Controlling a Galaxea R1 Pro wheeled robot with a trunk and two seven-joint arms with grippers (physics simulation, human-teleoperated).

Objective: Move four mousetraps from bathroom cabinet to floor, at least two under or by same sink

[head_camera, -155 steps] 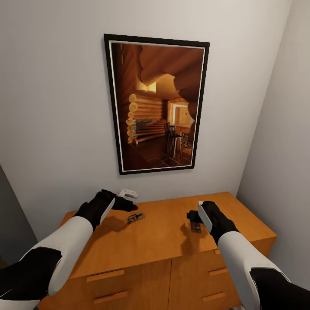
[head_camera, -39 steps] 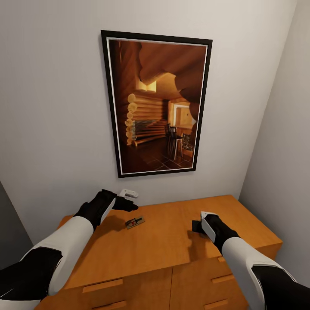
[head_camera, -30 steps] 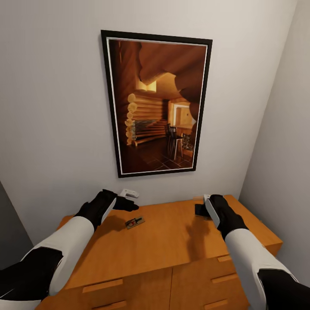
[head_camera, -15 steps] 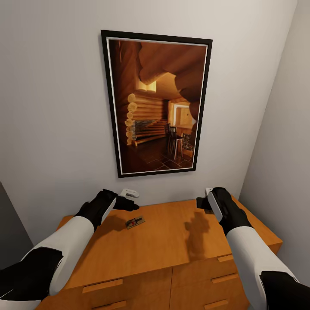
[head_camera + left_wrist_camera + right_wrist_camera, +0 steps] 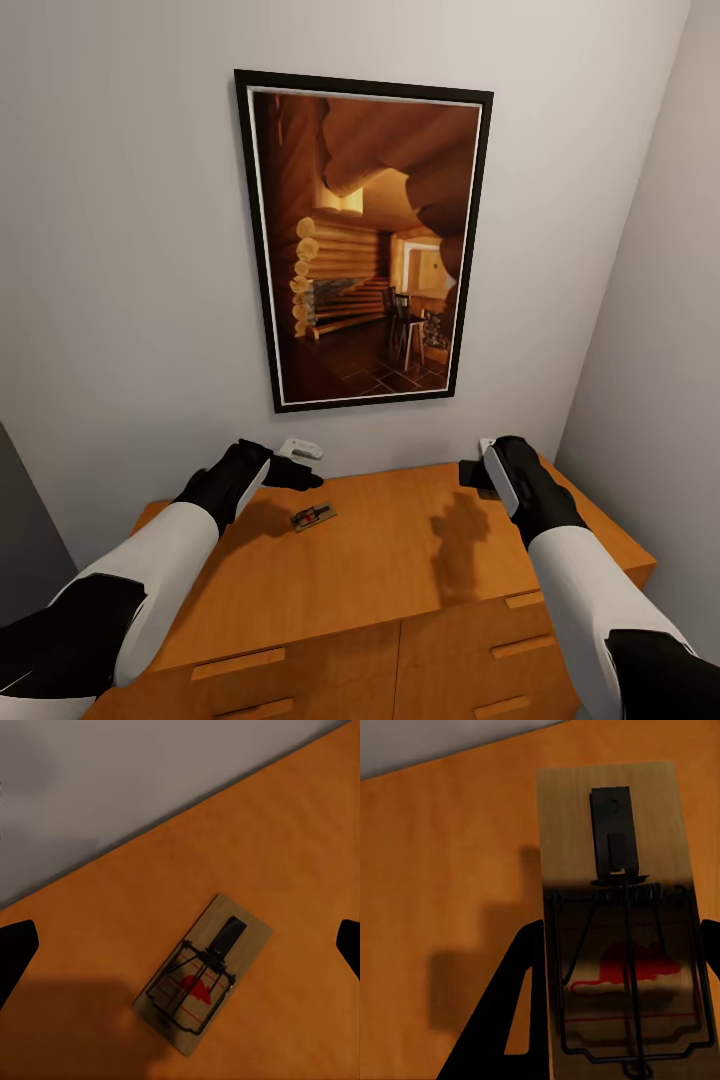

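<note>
One mousetrap (image 5: 313, 517), a small flat wooden board with wire parts and a red mark, lies on the orange-brown cabinet (image 5: 380, 560) top. My left gripper (image 5: 300, 463) hovers just behind it near the wall. It is open, and in the left wrist view the mousetrap (image 5: 204, 973) lies below the left gripper (image 5: 180, 949), between the wide-spread fingertips (image 5: 15, 952). My right gripper (image 5: 472, 470) is raised above the cabinet's back right part, shut on a second mousetrap (image 5: 619, 907). That trap sits lengthwise between the right gripper's (image 5: 619, 982) black fingers (image 5: 514, 1020).
A large black-framed picture (image 5: 365, 240) of a log-cabin interior hangs on the grey wall above the cabinet. A side wall (image 5: 660, 350) closes in at the right. Drawer handles (image 5: 238, 663) show along the cabinet front. A dark panel (image 5: 25, 540) stands at the left.
My right gripper closed on the mousetrap lying on the cabinet top and lifted it up and back toward the wall. The left arm and its trap stayed put.
</note>
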